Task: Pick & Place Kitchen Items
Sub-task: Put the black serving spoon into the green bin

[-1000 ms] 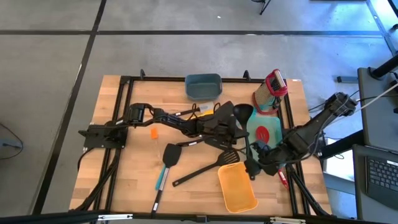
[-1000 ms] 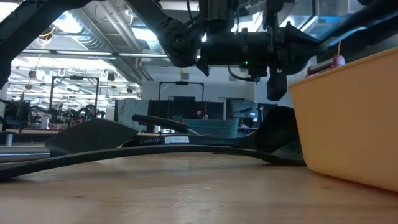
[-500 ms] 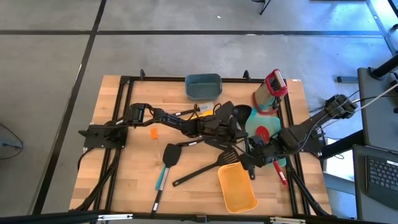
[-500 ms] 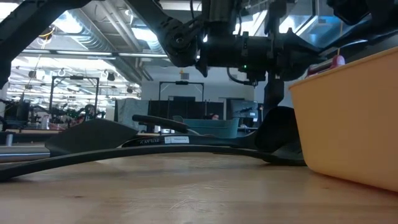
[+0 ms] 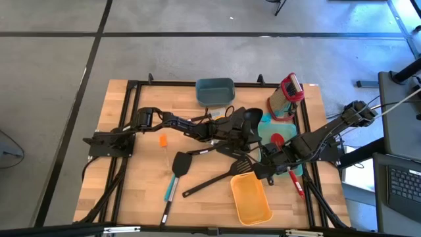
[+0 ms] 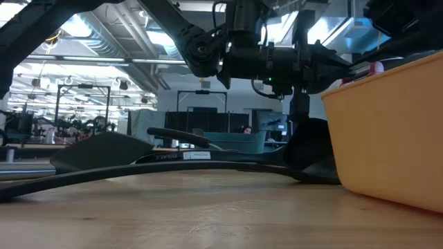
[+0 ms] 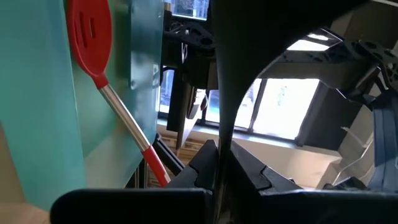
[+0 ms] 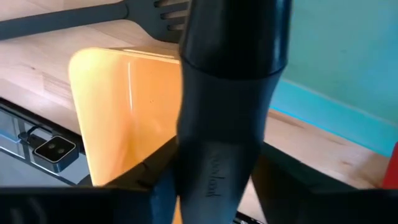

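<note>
Utensils [image 5: 210, 181] mostly lie loose beside the right gripper [image 5: 263, 172], which clamps a black handle [image 8: 227, 106]; left gripper [image 5: 247, 128] unclear.

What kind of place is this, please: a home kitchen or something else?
Probably a robotics lab or workshop, not a kitchen: a wooden table on bare concrete floor, exposed ceiling ducts, and more workstations behind.

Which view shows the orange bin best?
The high view: the whole orange bin shows, lying near the table's front edge, with nothing visible inside. The right wrist view shows it partly behind a dark handle; the low view shows only one side wall; the left wrist view shows none.
</note>
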